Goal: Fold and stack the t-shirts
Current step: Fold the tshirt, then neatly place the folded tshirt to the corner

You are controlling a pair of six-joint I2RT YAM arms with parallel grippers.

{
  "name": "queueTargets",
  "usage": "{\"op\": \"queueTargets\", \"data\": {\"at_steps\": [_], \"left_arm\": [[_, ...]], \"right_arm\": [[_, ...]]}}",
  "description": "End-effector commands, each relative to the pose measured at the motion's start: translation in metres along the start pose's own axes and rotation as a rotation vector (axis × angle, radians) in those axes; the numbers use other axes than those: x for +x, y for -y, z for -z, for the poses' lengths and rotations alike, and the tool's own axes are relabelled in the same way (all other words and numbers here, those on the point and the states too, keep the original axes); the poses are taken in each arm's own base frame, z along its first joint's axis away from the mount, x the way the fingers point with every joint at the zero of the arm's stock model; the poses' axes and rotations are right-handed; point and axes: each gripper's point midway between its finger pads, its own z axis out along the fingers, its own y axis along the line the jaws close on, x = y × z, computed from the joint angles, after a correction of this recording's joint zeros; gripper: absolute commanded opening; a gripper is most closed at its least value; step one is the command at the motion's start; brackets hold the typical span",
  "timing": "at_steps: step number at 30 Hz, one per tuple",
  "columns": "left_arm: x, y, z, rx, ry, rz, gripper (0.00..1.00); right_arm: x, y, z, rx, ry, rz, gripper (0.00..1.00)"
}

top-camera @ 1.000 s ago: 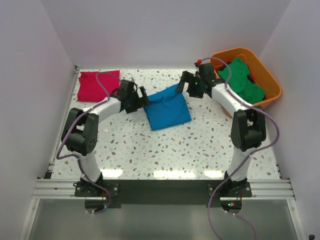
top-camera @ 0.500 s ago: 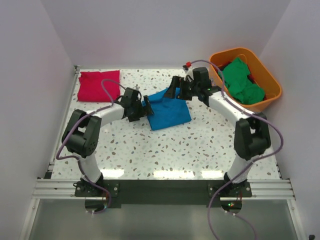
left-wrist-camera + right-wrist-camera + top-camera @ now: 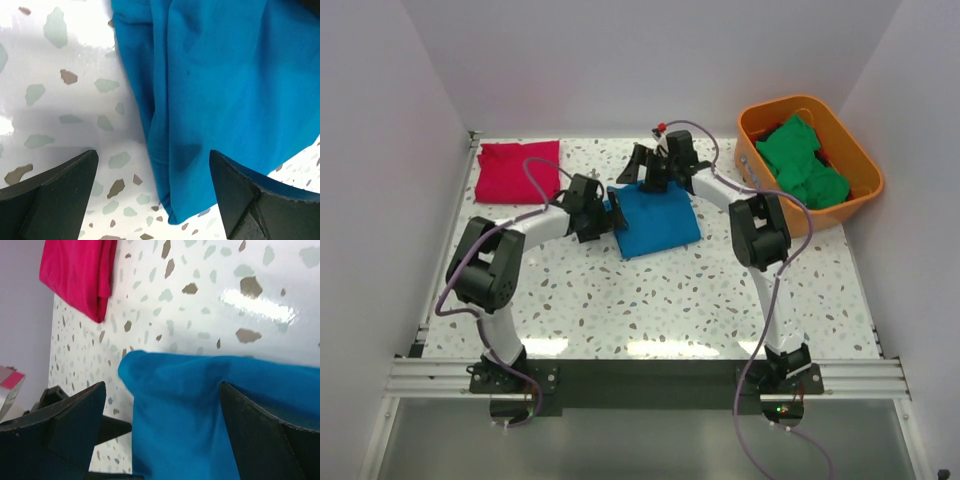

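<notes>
A folded bright blue t-shirt [image 3: 658, 221] lies in the middle of the table. It fills the right half of the left wrist view [image 3: 225, 85] and the lower part of the right wrist view [image 3: 210, 410]. My left gripper [image 3: 612, 213] is open at the shirt's left edge, its fingers either side of that edge. My right gripper [image 3: 642, 172] is open just above the shirt's far left corner. A folded crimson red t-shirt [image 3: 517, 170] lies at the far left and shows in the right wrist view [image 3: 80, 275]. Green t-shirts [image 3: 803, 160] lie crumpled in the orange bin.
The orange plastic bin [image 3: 855, 150] stands at the far right of the table. White walls close the table at the back and both sides. The terrazzo tabletop [image 3: 660, 300] runs to the black rail at the near edge.
My right gripper has swung left from near the bin to the blue shirt's far left corner. My left gripper has moved slightly along the shirt's left edge.
</notes>
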Motion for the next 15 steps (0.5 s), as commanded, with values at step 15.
{"op": "queueTargets", "data": {"at_steps": [15], "left_arm": [[-0.009, -0.013, -0.041, -0.140, 0.006, -0.019, 0.70]], "right_arm": [[-0.039, -0.081, 0.163, 0.065, 0.222, 0.187, 0.99]]}}
